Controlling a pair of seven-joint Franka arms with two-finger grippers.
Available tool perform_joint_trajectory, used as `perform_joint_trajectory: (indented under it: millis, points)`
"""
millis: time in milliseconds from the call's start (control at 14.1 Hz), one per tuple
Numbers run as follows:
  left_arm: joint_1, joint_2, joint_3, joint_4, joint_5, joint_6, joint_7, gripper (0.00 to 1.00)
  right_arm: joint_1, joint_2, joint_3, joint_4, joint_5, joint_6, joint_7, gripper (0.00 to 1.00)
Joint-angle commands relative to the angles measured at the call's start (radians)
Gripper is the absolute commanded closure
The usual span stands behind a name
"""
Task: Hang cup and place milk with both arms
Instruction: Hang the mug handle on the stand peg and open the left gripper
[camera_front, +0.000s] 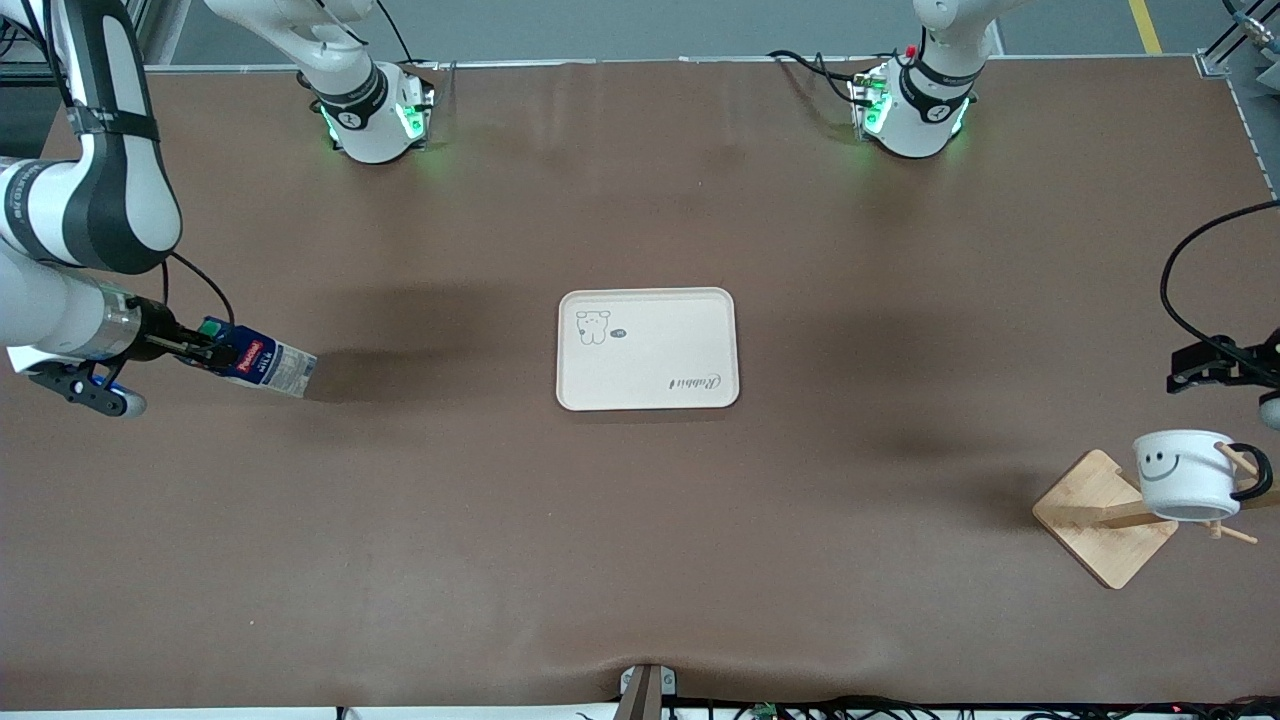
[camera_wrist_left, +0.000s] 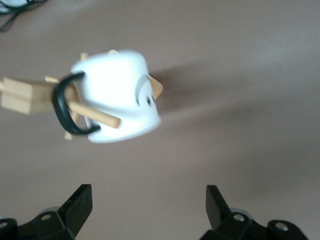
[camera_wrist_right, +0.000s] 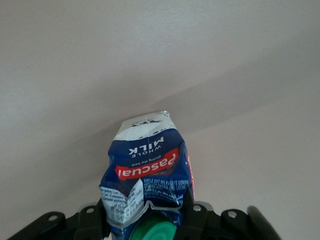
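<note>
Milk, the small dark-blue gable-top carton (camera_front: 262, 366) with the green cap, sits clamped at its top in my right gripper (camera_front: 213, 352), tilted above the brown table (camera_front: 640, 560) at the right arm's end. My white smiley-face mug (camera_front: 1186, 473) already hangs by its black loop on the wooden peg rack (camera_front: 1105, 517); my left gripper (camera_wrist_left: 149, 206) hovers near it, fingers spread and empty. Next, I judge, I carry the carton over to the cream rectangular tray (camera_front: 647, 396) and stand it upright.
</note>
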Motion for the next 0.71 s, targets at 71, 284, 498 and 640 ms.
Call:
perform_joint_trajectory:
  millis: [71,284,498,640]
  points:
    - [0.006,-0.055,-0.065,-0.003,-0.014,-0.122,-0.169,0.00,-0.064,-0.072,0.025,-0.197,-0.036,0.187,-0.061,1.00]
    - [0.007,-0.102,-0.113,-0.005,-0.012,-0.156,-0.275,0.00,-0.100,-0.072,0.025,-0.260,-0.036,0.273,-0.138,1.00]
    - [0.006,-0.121,-0.163,-0.005,-0.012,-0.224,-0.401,0.00,-0.100,-0.069,0.026,-0.259,-0.036,0.274,-0.193,1.00]
    - [0.007,-0.122,-0.191,-0.003,-0.009,-0.252,-0.473,0.00,-0.108,-0.065,0.026,-0.260,-0.036,0.275,-0.221,1.00]
